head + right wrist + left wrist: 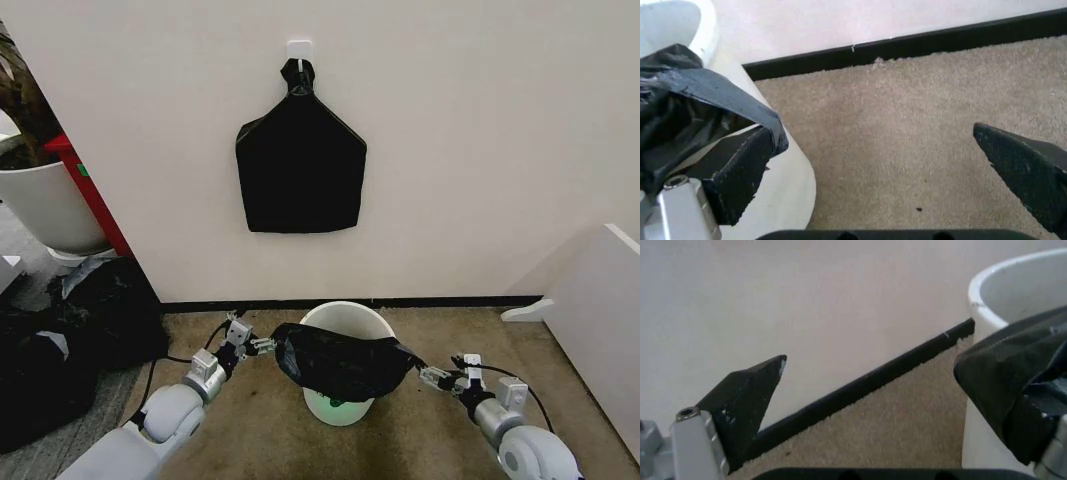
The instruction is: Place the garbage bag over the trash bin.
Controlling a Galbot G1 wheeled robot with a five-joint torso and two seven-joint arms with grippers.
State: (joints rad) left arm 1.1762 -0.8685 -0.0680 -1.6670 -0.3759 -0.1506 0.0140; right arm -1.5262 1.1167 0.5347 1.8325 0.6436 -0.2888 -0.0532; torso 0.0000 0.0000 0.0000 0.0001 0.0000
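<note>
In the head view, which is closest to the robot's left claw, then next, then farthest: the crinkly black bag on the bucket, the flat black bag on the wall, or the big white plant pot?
1. Thin glossy black garbage bag, right beside the left claw.
2. Flat knotted black bag, up on the wall.
3. Large white planter pot, far left.

Garbage bag is hiding the trash bin's front rim from me between both claws. Left gripper's far finger is sitting under film; I'm seeing the bin cut by the frame edge there.
</note>
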